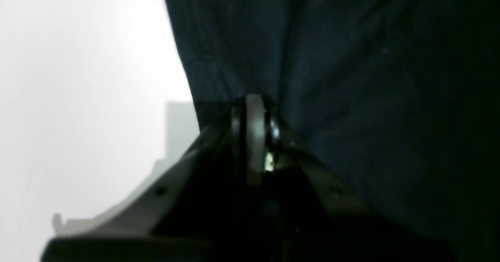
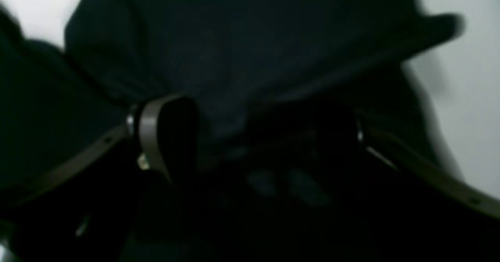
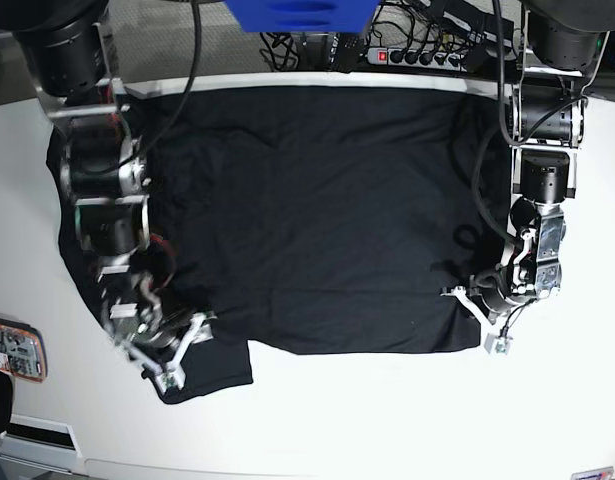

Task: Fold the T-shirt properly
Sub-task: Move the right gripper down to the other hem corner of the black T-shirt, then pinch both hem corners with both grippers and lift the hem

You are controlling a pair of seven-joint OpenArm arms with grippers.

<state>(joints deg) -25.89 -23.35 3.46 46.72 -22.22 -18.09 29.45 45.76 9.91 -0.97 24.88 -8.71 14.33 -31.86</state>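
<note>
The black T-shirt [image 3: 307, 200] lies spread flat on the white table [image 3: 387, 410], with its lower left part bunched near my right gripper. In the base view my left gripper [image 3: 467, 302] is at the shirt's lower right corner. The left wrist view shows this gripper [image 1: 256, 106] with its jaws together, pinching the shirt's edge [image 1: 351, 78]. My right gripper [image 3: 187, 352] is over the shirt's lower left corner. In the blurred right wrist view this gripper [image 2: 258, 129] has its fingers [image 2: 154, 133] wide apart, with dark cloth [image 2: 234, 51] between them. No label shows.
A small flat device [image 3: 12, 350] lies at the table's left edge. A blue object [image 3: 297, 12], a power strip [image 3: 427, 55] and cables sit beyond the far edge. The table's front edge runs along the bottom of the base view.
</note>
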